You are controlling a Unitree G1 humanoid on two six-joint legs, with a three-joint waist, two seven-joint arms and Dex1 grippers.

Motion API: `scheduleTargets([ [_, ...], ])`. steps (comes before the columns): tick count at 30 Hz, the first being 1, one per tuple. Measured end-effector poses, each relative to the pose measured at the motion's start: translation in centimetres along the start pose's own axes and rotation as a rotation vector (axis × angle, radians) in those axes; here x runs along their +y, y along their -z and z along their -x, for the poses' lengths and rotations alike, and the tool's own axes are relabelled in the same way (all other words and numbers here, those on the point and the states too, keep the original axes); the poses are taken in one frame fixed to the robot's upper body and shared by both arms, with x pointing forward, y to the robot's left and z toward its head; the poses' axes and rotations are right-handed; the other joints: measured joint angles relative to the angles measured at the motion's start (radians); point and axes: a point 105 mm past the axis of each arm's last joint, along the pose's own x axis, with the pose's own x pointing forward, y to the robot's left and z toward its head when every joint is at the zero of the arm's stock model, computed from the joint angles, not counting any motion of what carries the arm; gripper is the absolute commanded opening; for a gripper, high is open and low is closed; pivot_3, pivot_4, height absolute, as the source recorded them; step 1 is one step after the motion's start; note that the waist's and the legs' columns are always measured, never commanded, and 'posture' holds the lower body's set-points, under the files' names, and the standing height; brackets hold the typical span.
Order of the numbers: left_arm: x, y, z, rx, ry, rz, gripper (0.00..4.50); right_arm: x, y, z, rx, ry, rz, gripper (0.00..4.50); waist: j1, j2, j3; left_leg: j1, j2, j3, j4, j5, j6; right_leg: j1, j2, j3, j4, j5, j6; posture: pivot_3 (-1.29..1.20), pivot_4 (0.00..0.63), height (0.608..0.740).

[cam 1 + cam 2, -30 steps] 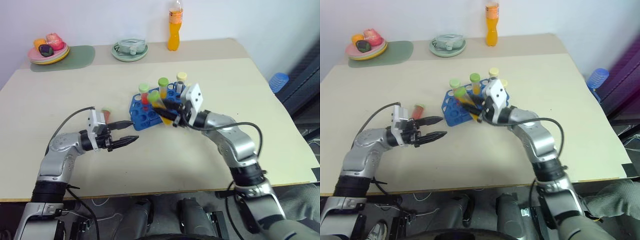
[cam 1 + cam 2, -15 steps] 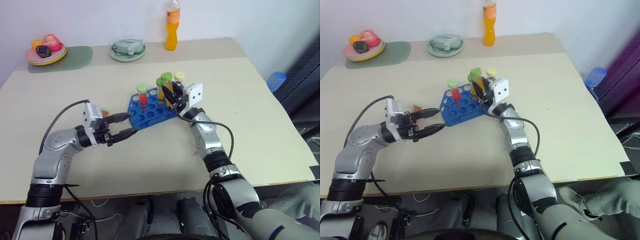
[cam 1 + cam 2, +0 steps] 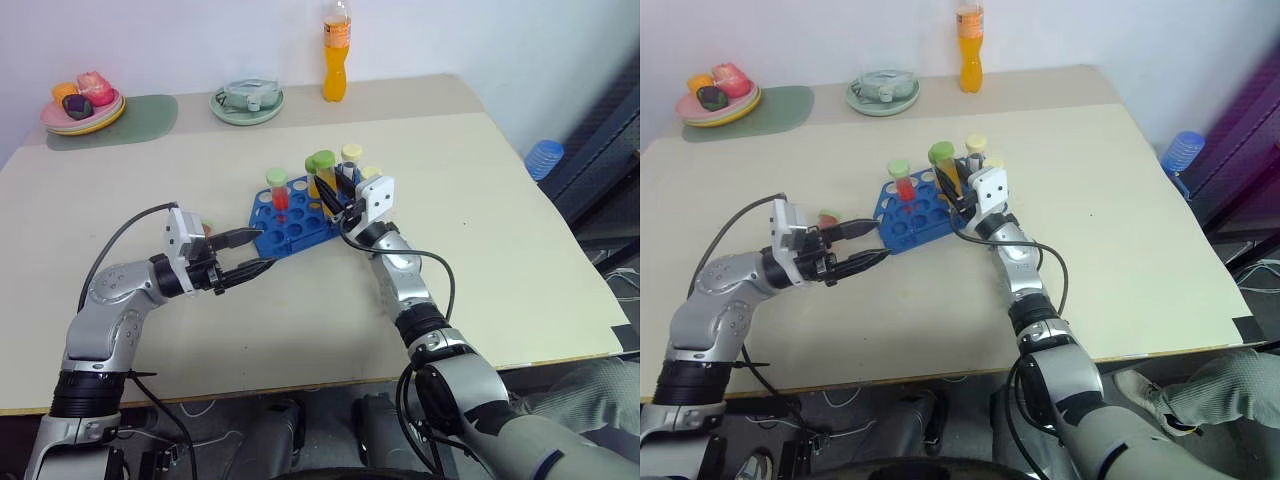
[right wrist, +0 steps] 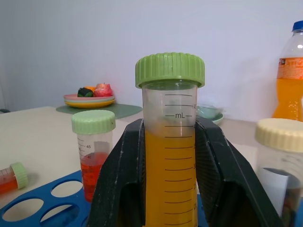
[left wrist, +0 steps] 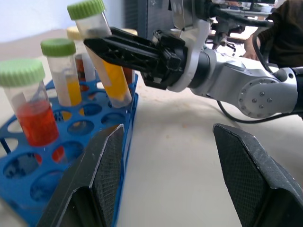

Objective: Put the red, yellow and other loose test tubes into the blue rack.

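The blue rack [image 3: 290,222] lies mid-table. A red tube with a green cap [image 3: 278,192] stands in it, and so does a cream-capped tube [image 3: 352,157] at the back. My right gripper [image 3: 326,192] is shut on the yellow tube [image 4: 170,161], green cap [image 5: 86,8] up. It holds the tube nearly upright with its lower end at the rack's right side. My left gripper [image 3: 262,248] hovers open by the rack's left end, with nothing between its fingers [image 5: 102,184]. Another red tube [image 3: 828,216] lies loose on the table behind my left wrist.
An orange drink bottle [image 3: 336,55] stands at the table's back edge. Beside it is a pale green dish [image 3: 246,101]. A plate of fruit [image 3: 82,103] sits on a green mat at the back left. A ribbed blue cylinder [image 3: 545,158] is beyond the right edge.
My right gripper has carried the yellow tube forward over the rack and turned it from slanted to nearly upright. My left gripper has stayed open in about the same place.
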Motion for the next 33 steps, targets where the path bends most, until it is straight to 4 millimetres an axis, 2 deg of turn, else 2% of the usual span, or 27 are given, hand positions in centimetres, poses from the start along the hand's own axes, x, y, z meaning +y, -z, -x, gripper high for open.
scheduleTargets([
  [11,0.2,0.8,1.4,-0.002,-0.015,0.005,3.07,-0.1,0.6,0.2,-0.027,0.061,-0.027,0.85,0.000,0.000,0.000,0.003,0.000,0.000,0.000,0.000,0.000,0.000,0.000,0.000,0.000,0.000,0.000,0.00,0.150,0.740],
  [21,1.1,0.8,2.7,-0.030,-0.075,0.031,3.07,0.2,1.5,1.8,-0.060,0.094,-0.052,0.85,0.001,-0.001,-0.001,0.004,0.000,0.000,0.000,0.000,0.000,0.001,0.000,0.000,0.000,0.000,0.000,0.00,0.150,0.740],
  [28,1.8,0.5,3.0,-0.072,-0.135,0.048,3.07,0.3,1.7,2.8,-0.059,0.071,-0.006,4.07,0.002,-0.006,-0.004,0.023,0.000,-0.001,-0.011,-0.004,0.006,0.018,0.000,0.000,-0.008,0.000,0.000,0.00,0.150,0.740],
  [33,3.2,0.7,3.2,-0.118,-0.256,0.096,3.07,0.6,2.0,2.9,-0.020,0.032,0.094,4.07,0.002,-0.006,-0.004,0.023,0.000,-0.001,-0.012,-0.004,0.005,0.018,0.000,0.000,-0.009,0.000,0.000,0.00,0.150,0.740],
])
